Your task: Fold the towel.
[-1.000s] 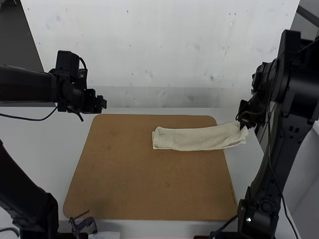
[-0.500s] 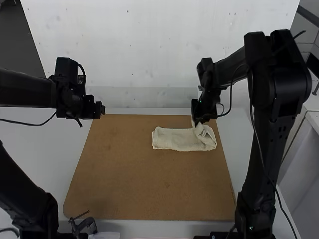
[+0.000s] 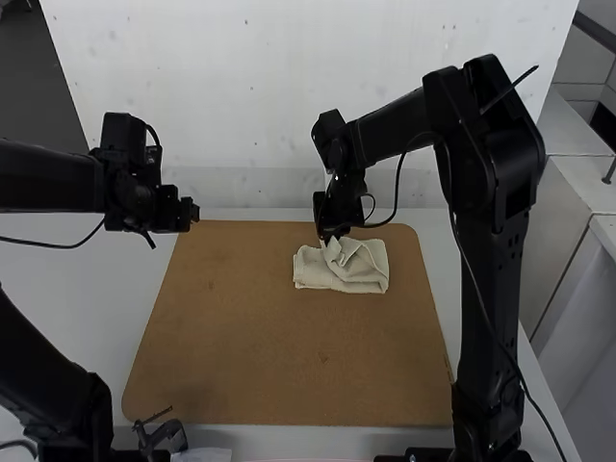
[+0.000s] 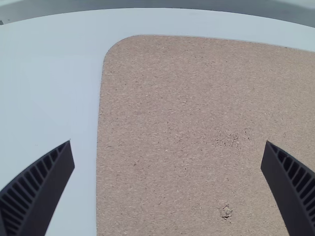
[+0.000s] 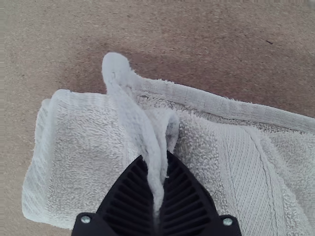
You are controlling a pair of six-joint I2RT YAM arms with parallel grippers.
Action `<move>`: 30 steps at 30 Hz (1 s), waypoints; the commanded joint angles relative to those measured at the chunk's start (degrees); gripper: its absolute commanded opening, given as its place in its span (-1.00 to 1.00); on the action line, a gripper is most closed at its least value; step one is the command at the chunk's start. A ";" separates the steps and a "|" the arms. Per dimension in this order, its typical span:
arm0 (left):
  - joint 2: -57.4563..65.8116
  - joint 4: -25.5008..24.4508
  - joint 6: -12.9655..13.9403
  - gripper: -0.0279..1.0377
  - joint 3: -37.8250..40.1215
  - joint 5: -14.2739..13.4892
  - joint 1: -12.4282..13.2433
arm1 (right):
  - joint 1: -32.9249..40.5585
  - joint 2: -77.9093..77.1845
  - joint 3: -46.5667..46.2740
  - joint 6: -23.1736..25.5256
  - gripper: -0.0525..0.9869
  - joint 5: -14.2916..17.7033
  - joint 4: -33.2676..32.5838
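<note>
Right wrist view: pinches gathered part of towel (image 5: 86,142) in right gripper (image 5: 156,154), over far side of board (image 3: 279,356), with left gripper (image 4: 167,142) parted and empty; looks well along, layered with likely last crosswise fold partly over, leaving laying flat, release and squaring up.

Pinched towel over brown board
We see the right end effector (image 5: 156,194) with its black ribbed fingers closed on a raised fold of the pale towel (image 5: 88,142); the rest lies in layers beneath, banded and hemmed, on the brown speckled board (image 5: 206,34).
</note>
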 commanded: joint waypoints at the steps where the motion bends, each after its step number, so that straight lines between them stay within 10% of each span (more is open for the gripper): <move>1: -1.99 0.98 0.78 0.89 -0.12 0.66 0.64 | 1.70 1.41 2.54 2.26 -0.87 1.48 -0.48; 10: -1.91 1.85 0.87 0.89 -0.91 0.75 0.81 | 4.42 3.43 4.30 2.61 -0.79 2.98 -1.36; 13: -1.73 1.94 1.13 0.89 -1.18 0.92 1.25 | 3.98 2.11 3.16 2.88 0.12 2.45 0.31; 15: -1.55 2.29 1.13 0.89 -1.18 0.92 1.34 | 3.80 -0.17 2.89 3.05 0.32 2.19 0.92; 20: -1.82 3.17 1.40 0.89 -1.70 1.10 1.25 | 1.87 -6.24 2.54 3.23 0.26 1.92 1.19; 24: -1.99 3.17 1.40 0.87 -1.79 1.10 1.08 | 0.82 -7.20 0.61 2.70 -0.88 2.01 0.66; 30: -1.99 3.35 1.40 0.87 -1.97 1.10 0.55 | 0.46 -5.62 -3.87 1.91 -0.87 2.19 1.71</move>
